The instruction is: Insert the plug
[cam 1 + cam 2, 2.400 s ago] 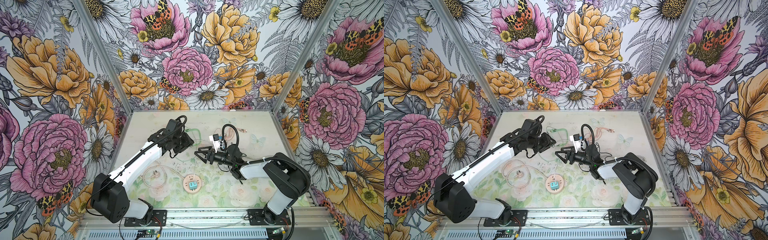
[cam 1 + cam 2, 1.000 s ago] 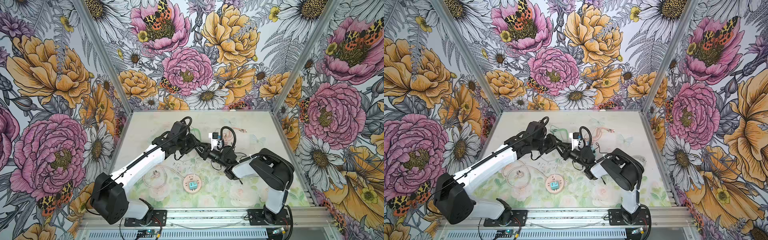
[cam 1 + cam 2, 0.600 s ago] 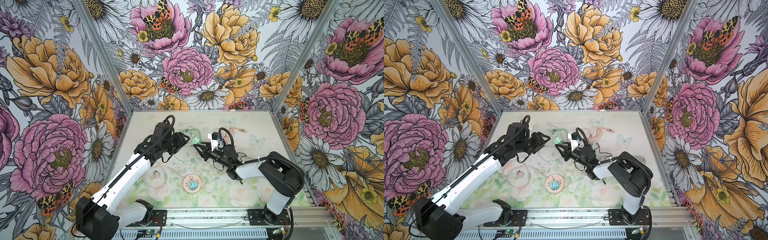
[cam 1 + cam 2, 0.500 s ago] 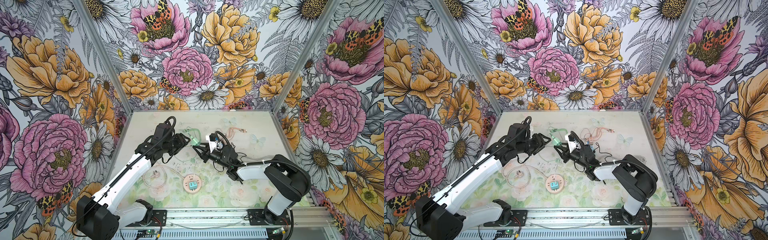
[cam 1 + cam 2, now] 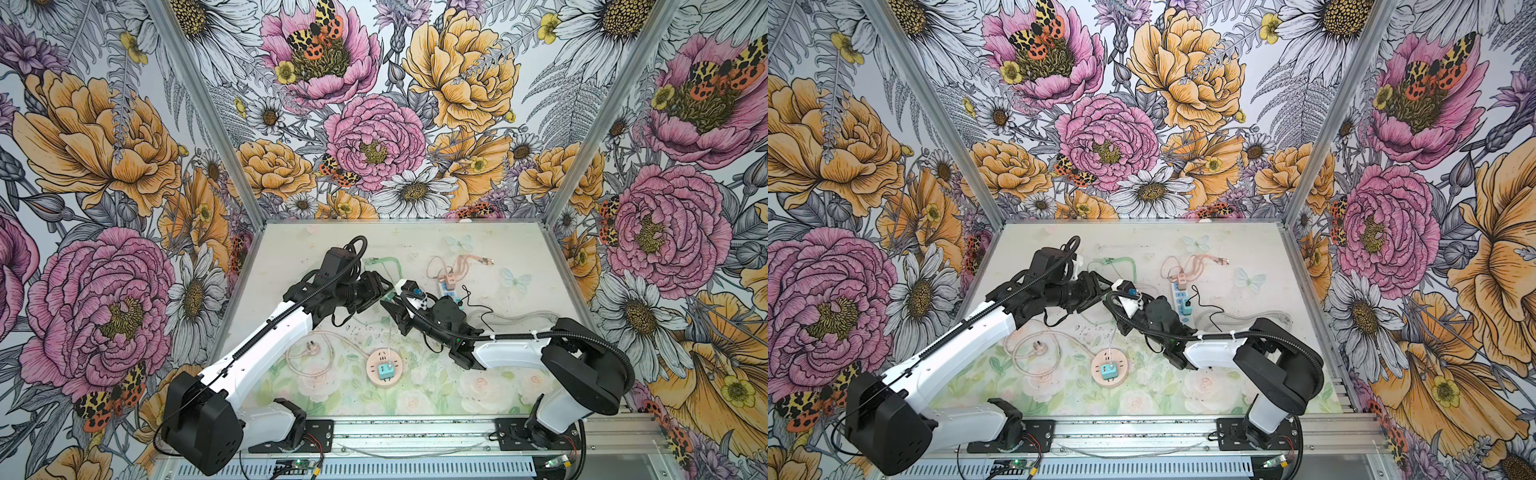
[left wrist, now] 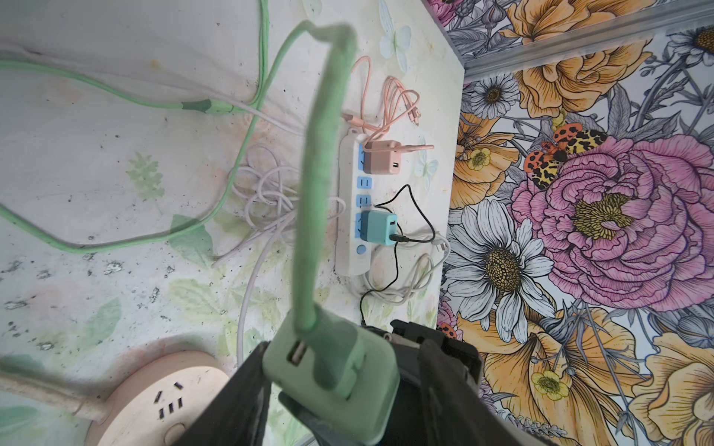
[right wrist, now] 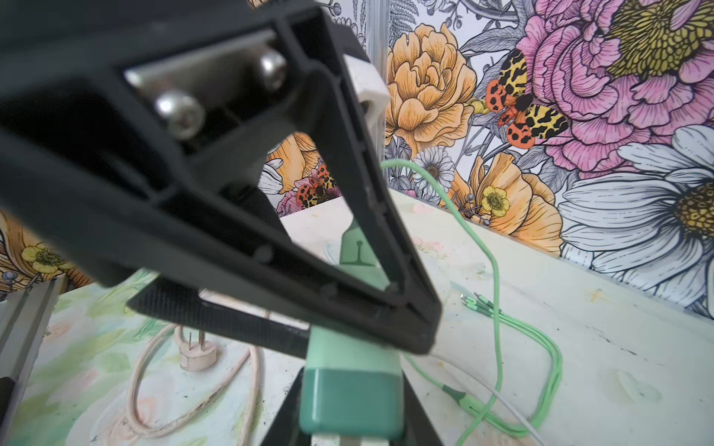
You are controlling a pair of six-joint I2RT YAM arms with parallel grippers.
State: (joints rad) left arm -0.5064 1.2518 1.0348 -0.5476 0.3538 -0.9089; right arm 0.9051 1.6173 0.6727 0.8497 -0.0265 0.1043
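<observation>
Green plug [image 6: 334, 367] pinched by right claw [image 7: 352, 421] | left claw [image 6: 340, 390] spread | floral table [image 5: 505, 249] (walls [image 5: 374, 137] too)

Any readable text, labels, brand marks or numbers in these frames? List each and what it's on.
None readable anywhere.
green charger: no print visible.
white power strip, blue charger, pink charger, round pink socket: no legible markings; any print is too small to tell.

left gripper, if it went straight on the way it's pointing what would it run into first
The green charger, held in the right gripper, sits right at the tips of the left gripper, so that likely comes first, with the right gripper just behind. Whether they touch is unclear.
</observation>
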